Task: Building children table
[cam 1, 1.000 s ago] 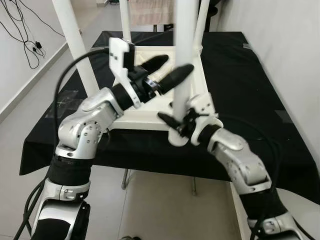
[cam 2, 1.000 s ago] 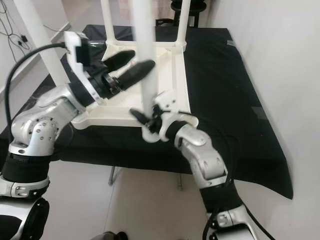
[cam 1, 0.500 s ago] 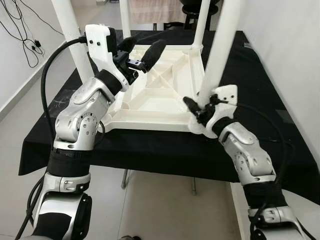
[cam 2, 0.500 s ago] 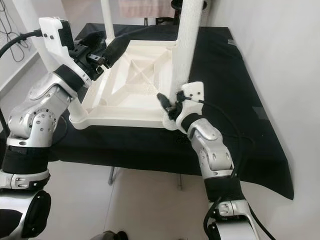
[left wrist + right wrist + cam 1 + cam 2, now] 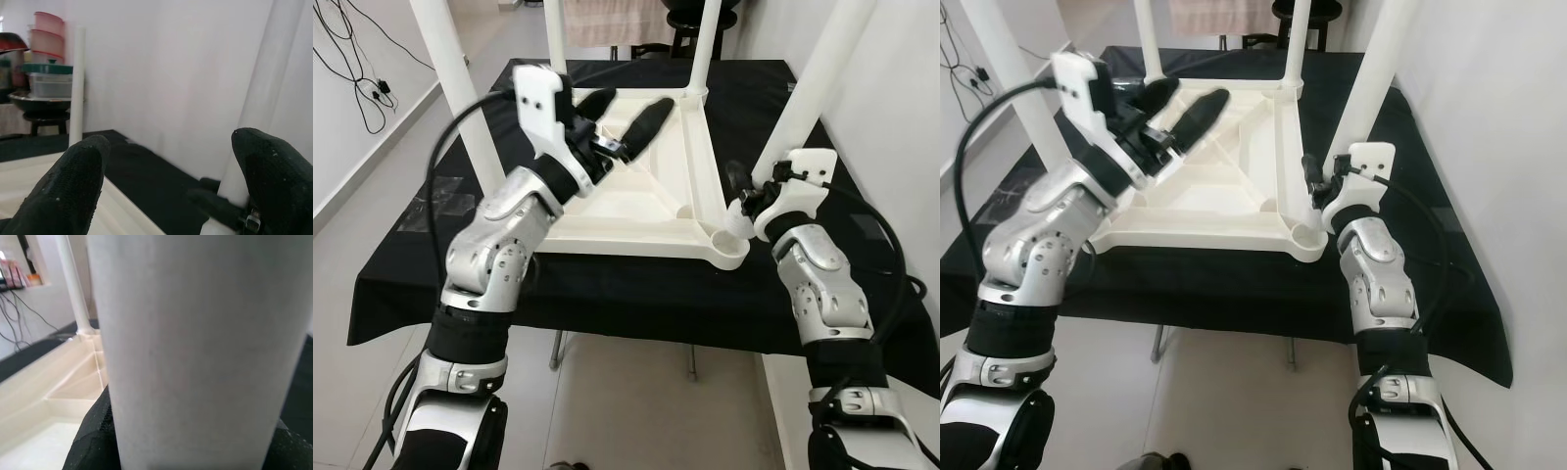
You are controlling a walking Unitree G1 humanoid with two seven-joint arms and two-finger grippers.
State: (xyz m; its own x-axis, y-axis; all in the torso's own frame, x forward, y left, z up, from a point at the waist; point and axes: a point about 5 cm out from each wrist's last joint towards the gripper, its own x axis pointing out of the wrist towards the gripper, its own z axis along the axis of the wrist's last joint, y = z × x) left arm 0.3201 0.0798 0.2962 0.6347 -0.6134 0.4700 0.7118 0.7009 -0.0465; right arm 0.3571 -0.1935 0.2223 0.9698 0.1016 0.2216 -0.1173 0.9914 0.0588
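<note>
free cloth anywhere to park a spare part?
Bare black cloth runs between the upturned tabletop and the wall. A narrower strip borders its left side. The front right corner is crowded: the right gripper holds the tilted leg there.

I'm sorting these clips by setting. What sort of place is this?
Probably a room in a home, used as a work area. A black-covered table by a white wall holds the upturned white children's table; cables hang against the wall, and stacked food containers sit on a stool behind.
</note>
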